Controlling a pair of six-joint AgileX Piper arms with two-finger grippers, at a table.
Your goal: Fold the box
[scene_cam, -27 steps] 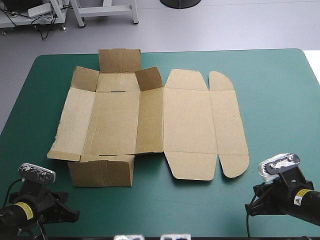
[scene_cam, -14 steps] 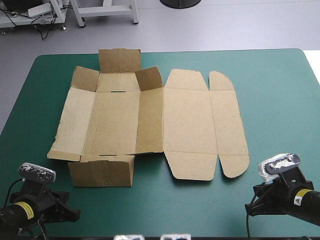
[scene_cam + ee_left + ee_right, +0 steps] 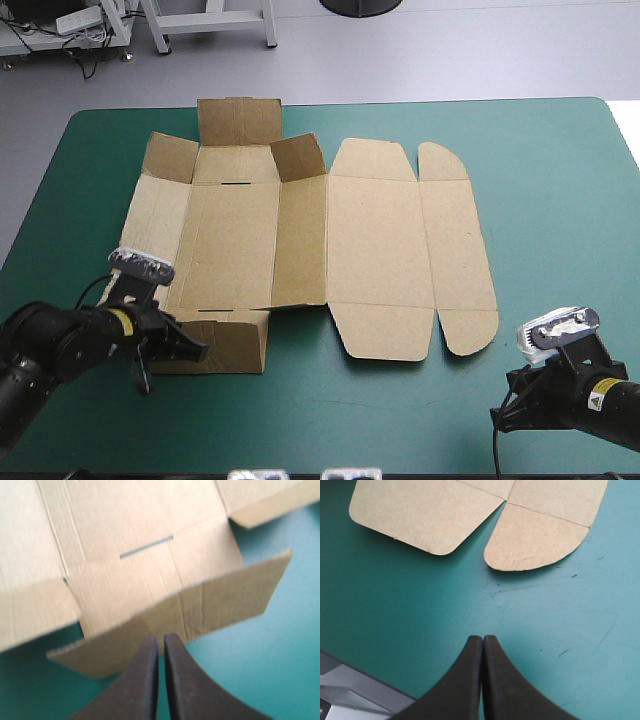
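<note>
Surface: teal-green cover (image 3: 560,200) over the table, seen from behind the robot.
Box position: the box (image 3: 300,240) lies opened out on the left and middle of the table, nearer the far edge than the near one.
Box condition: mostly flat brown board. The far end flap (image 3: 238,122) stands raised, with two small corner flaps beside it tilted up.
Near end flap: the near end flap (image 3: 205,342) is raised at a slant at the box's near left corner. A thin slot (image 3: 146,546) shows in the panel just beyond it.
Lid panels: the wide lid panel (image 3: 380,250) and the narrow outer strip (image 3: 455,250) lie flat toward the right, their rounded ends pointing to the near and far edges.
Left gripper: the left gripper (image 3: 156,637) hovers well above the table by the near end flap. Its fingers are pressed almost together, only a sliver of gap between them and no board in it. Contact with the flap cannot be told.
Right gripper: the right gripper (image 3: 482,639) is clenched to a single point and grasps nothing. It hangs over bare cover near the table's near right corner. The rounded near ends of the lid panels lie ahead of it, well apart from its tips.
</note>
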